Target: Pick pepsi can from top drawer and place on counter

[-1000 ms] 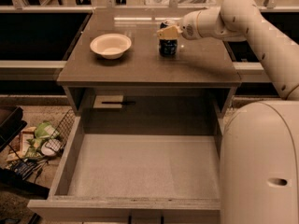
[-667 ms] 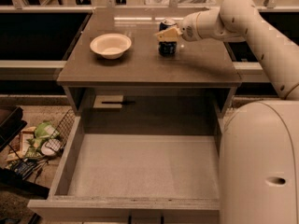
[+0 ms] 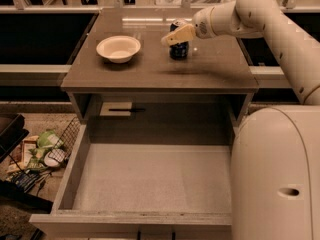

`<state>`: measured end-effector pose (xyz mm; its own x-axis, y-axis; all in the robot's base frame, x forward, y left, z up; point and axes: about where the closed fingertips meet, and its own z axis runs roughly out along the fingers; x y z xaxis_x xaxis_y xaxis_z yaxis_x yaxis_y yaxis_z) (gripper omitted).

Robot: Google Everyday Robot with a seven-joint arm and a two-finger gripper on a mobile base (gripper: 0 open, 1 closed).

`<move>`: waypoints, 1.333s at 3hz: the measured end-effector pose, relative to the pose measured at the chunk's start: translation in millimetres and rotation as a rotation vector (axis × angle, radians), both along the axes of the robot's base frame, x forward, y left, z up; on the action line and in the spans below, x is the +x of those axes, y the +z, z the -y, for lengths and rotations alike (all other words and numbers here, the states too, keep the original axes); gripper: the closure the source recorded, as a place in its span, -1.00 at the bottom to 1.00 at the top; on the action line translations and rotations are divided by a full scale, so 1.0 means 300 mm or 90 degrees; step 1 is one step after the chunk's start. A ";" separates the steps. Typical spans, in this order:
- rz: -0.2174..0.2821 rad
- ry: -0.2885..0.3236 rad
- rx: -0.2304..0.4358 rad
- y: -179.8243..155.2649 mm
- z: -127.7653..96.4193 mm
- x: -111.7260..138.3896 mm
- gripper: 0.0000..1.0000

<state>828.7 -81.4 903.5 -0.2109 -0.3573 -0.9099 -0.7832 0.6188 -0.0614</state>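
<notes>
Comparing this moment with the second before it, you would have found little changed: the can [image 3: 179, 51] stood at the same spot on the counter [image 3: 150, 71], right of the bowl [image 3: 118, 49] and well apart from it, and the drawer [image 3: 70, 176] below hung pulled out with nothing showing on its pale floor. What had shifted was the gripper [image 3: 178, 35], which reached in from the right at the end of the arm. It had risen a touch, its fingers opening wider, so that its pale tip now lay across the can's upper front, and what looked like the rim of the lid showed just above it. You could tell that the claw had already let the can go, though the can hid the far side. Judged from this, the carry was over: the can was out of the drawer and down on the counter, and only the pull-back was left for you to confirm. The can itself looked small and dark blue with pale markings, smaller than the bowl. It stood upright with its base flat on the glossy slab, toward the back and a little right of the middle, with a faint shadow beneath it
</notes>
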 end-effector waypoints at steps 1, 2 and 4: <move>0.022 0.009 -0.046 0.142 0.048 -0.030 -1.00; 0.059 0.007 -0.091 0.297 0.167 -0.115 -1.00; 0.187 -0.069 -0.239 0.606 0.496 -0.432 -1.00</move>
